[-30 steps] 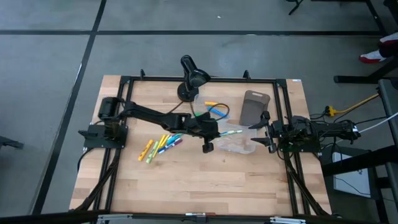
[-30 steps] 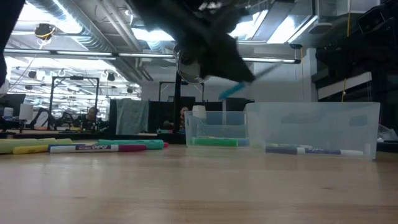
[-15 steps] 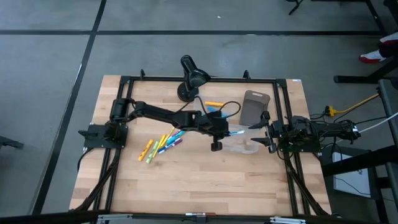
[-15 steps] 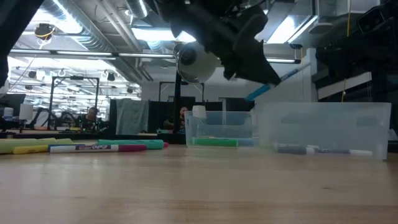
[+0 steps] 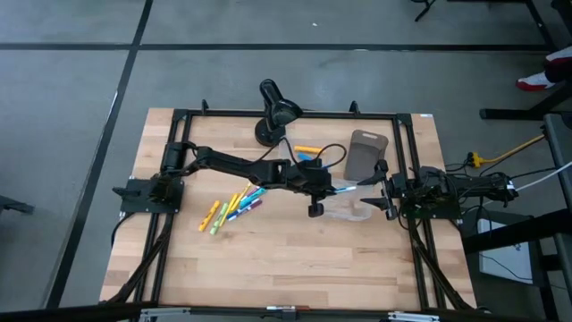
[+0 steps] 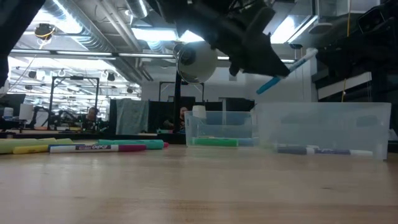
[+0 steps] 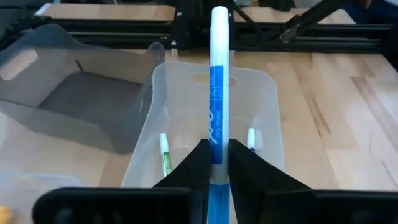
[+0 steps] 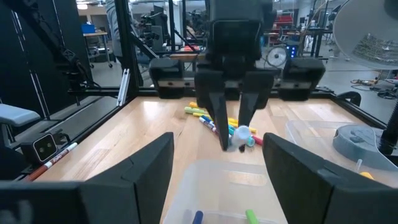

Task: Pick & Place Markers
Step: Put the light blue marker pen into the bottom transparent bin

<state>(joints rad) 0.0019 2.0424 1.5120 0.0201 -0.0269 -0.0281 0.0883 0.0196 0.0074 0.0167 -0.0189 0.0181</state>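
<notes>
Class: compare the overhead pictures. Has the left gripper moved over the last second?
Yes. The left gripper, shut on a blue marker, has moved away from the markers on the table toward the clear bin near the right gripper.

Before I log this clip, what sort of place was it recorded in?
Most likely a robotics lab or workshop. The wooden table sits on a bare concrete floor, ceiling ducts and strip lights run overhead, and more benches with equipment fill the room behind.
</notes>
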